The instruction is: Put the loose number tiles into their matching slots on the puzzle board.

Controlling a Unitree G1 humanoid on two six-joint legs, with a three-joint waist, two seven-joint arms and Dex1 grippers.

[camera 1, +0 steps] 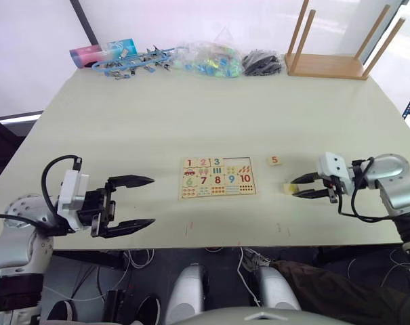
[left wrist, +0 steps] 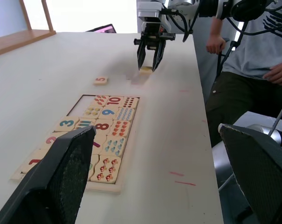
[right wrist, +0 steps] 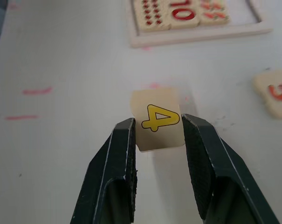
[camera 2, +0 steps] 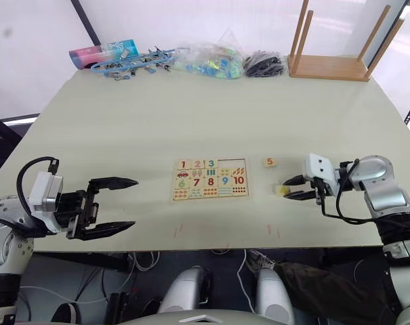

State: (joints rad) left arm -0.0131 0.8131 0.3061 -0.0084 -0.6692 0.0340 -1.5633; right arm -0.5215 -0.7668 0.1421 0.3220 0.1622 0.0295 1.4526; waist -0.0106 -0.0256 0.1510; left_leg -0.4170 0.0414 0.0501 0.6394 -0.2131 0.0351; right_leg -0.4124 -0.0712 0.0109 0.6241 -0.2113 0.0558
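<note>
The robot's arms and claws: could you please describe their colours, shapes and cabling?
Both arms have rounded silver-grey metallic shells. Each wrist carries a white boxy module, from which looping black cables run back to the arm. The left claw and right claw each have two long, tapering black fingers on a black base; the inner pads look finely textured. No markings are legible.

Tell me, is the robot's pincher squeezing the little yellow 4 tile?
Touching. In the right wrist view the right gripper has both black fingers pressed against the sides of the yellow 4 tile, no gap showing.
</note>
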